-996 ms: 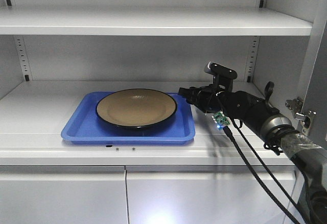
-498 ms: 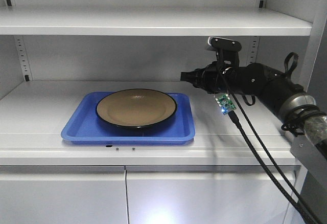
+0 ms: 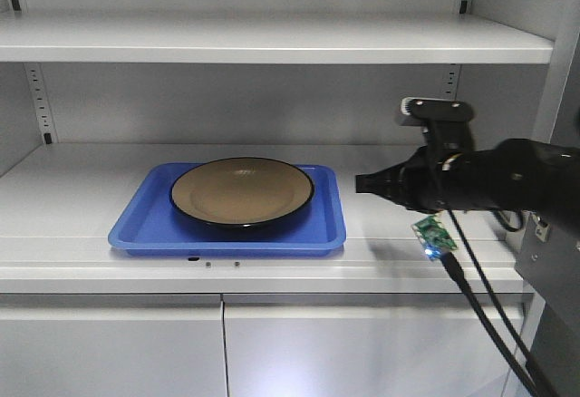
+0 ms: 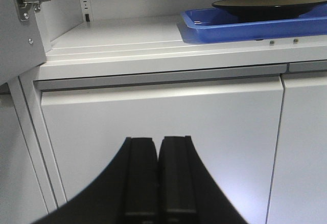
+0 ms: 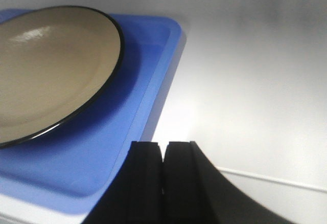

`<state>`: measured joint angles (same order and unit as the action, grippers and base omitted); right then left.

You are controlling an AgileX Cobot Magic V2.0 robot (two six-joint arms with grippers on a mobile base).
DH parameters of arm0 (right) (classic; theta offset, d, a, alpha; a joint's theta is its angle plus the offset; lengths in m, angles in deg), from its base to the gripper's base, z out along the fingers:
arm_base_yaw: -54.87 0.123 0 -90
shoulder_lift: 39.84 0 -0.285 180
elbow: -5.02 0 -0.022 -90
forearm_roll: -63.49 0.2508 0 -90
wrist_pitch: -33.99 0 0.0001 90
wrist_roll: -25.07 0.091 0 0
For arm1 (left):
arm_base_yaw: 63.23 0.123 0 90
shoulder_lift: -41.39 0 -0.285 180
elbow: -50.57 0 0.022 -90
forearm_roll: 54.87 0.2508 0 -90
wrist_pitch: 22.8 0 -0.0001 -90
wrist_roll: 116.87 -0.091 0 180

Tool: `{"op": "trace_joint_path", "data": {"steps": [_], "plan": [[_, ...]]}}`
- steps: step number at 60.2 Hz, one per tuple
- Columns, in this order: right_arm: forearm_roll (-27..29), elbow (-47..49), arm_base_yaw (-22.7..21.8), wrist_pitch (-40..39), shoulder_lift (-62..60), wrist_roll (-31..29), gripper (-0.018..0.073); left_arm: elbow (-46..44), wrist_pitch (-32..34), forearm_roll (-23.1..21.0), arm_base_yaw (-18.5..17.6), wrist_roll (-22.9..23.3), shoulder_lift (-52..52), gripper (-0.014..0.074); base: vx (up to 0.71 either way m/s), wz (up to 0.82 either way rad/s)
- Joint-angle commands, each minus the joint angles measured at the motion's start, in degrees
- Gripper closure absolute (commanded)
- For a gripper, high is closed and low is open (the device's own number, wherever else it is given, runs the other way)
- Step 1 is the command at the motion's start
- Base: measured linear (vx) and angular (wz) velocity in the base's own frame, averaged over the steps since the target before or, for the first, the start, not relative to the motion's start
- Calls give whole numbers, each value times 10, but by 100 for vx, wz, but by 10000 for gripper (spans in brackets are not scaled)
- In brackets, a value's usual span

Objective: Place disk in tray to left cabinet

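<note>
One disk (image 3: 242,189): round, shallow, glossy tan inside, thin black rim; rests centred in tray (image 3: 145,223). One tray: rectangular bright blue plastic, rounded corners, low raised rim; sits on wide flat shelf of left cabinet (image 3: 272,39), light grey-white metal, perforated rear uprights. Two grippers, both black, both empty. Right gripper (image 5: 163,155): jaws pressed together, just right of tray, apart from it. Left gripper (image 4: 158,150): jaws together, facing lower door (image 4: 163,127).

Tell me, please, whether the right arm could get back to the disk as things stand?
Probably yes: the right gripper hangs just right of the tray, facing the disk, with bare shelf between them.
</note>
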<state>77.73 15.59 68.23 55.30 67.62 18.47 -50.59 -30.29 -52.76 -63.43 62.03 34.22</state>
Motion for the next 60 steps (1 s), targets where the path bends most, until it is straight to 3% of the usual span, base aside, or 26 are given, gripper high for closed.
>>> {"op": "trace_joint_path", "data": {"steps": [1,29,43,60], "plan": [[-5,-46,-2,-69,-85,-3,515,18,48,-1,0,1,11,601,0,0],[-37,-481,-2,-213,-458,5,517,18,48,-1,0,1,11,601,0,0],[-139,-663,-2,-213,-634,13,517,18,48,-1,0,1,11,601,0,0],[-142,-825,-2,-213,-863,45,517,18,48,-1,0,1,11,601,0,0]]}}
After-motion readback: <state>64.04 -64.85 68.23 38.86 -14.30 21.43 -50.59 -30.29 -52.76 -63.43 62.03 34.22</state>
